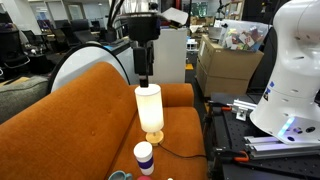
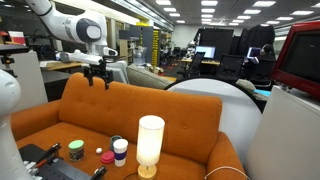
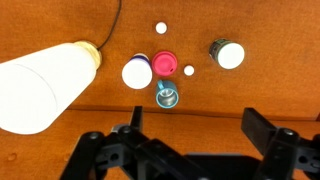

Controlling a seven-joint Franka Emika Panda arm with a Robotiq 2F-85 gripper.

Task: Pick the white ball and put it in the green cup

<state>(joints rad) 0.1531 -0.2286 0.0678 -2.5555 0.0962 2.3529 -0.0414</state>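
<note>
While gripper (image 3: 192, 122) hangs wide open | ball (image 3: 188, 70) frame centre, above gripper | cup (image 3: 167, 96) just lower-left of ball

In the wrist view the lamp (image 3: 45, 85) is cut by the left edge. The gripper (image 3: 192, 125), low and right of it, is blurred, and its base is cut by the bottom edge. A small glinting thing (image 3: 166, 96) right of the lamp is a teal mug. In an exterior view the teal mug (image 1: 120, 176) below the lamp is cut by the bottom edge. A white speck (image 2: 108, 158) left of the lamp is too small to name.
</note>
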